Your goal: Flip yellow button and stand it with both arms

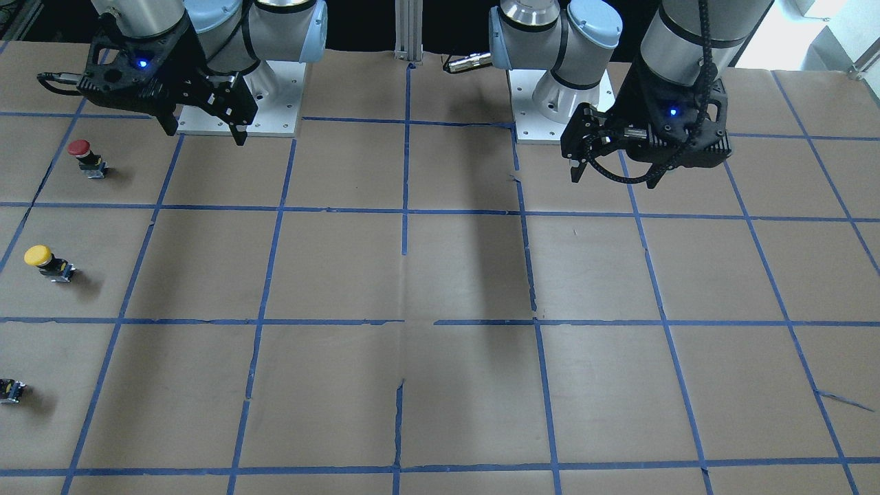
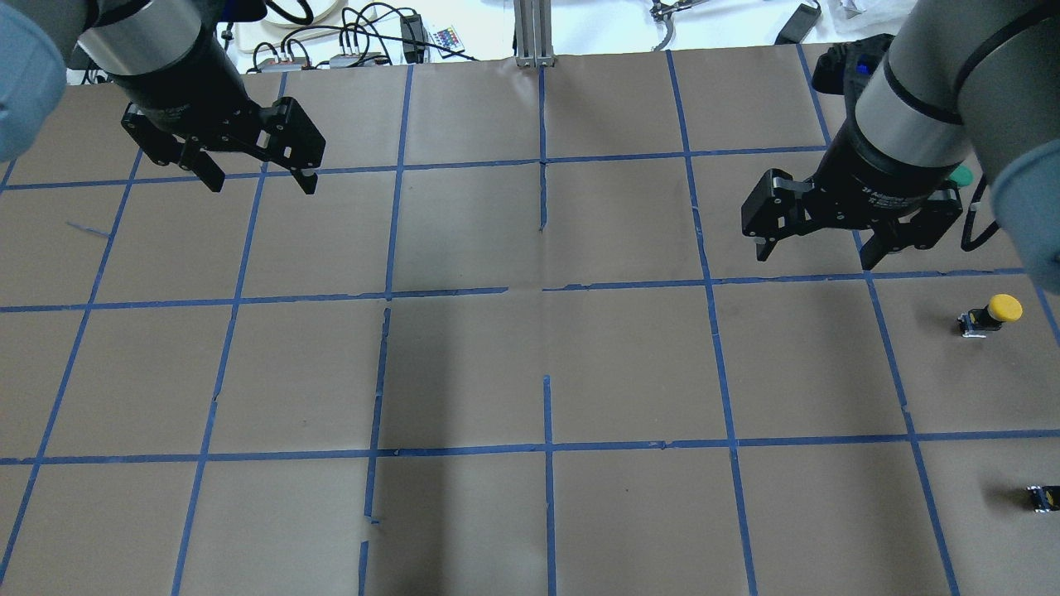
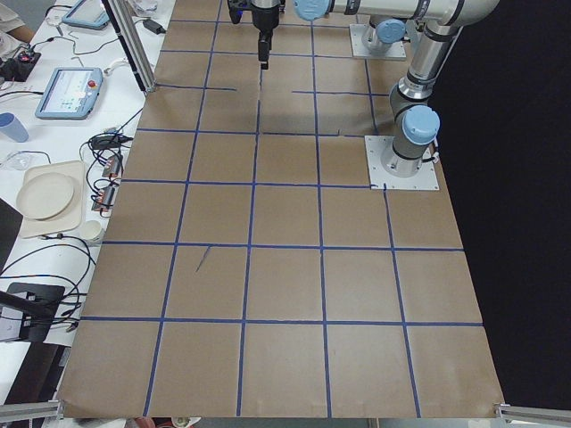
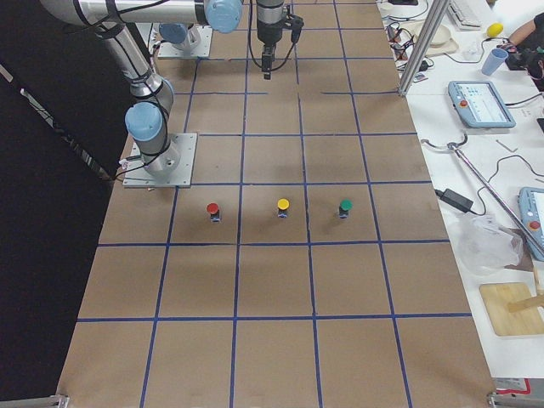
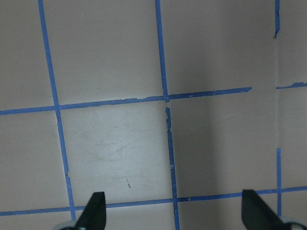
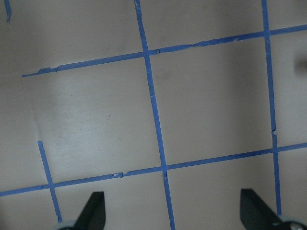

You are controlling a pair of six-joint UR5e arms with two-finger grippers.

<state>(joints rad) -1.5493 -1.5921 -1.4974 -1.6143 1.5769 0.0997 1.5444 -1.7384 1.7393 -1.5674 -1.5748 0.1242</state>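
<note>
Black jaws on the left arm (image 2: 157, 58) and right arm (image 2: 911, 116) gape wide above the taped brown-paper bench (image 2: 530, 372). Mushroom-capped yellow button (image 2: 990, 315) sits at the right jaws' 4 o'clock, well apart. A red-capped black part (image 2: 1045, 497) beyond it is cut off by the edge.

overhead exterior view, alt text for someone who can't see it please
The yellow button sits untouched on the table near the right edge. The left gripper and right gripper both hang open above the blue-taped brown surface, holding nothing.
</note>
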